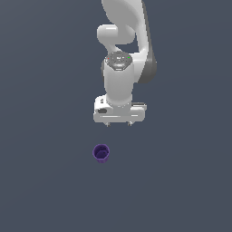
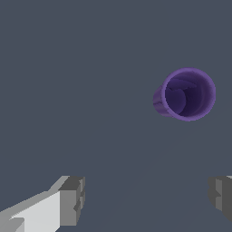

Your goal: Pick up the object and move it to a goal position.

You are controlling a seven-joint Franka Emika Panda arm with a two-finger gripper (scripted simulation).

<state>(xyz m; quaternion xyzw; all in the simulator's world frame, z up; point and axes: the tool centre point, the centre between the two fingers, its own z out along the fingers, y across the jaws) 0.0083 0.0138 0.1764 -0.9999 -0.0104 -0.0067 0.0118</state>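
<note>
From my seat I see one flat, slate-grey floor (image 1: pixel 45 181) filling both views. It has no seams, no marks and no edge or corner that I can find, so I cannot place anything against a border. No walls or furniture show; the grey runs right out to every side of the exterior view.

The white arm (image 1: pixel 121 54) comes down from the top of the exterior view, and its gripper (image 1: pixel 118 123) points at the floor. In the wrist view the two grey fingertips (image 2: pixel 72 199) stand wide apart with bare floor between them, so the hand is released and grasps nothing.

The small purple cup (image 1: pixel 101 153) sits on the floor, apart from the gripper and a little toward the exterior view's left of it. The wrist view looks into its hollow mouth (image 2: pixel 188 94), with a strip of ribbed outer wall showing on one side. The cup lies outside the gap between the fingers, nearer the one that is barely in view. Nothing touches it.
</note>
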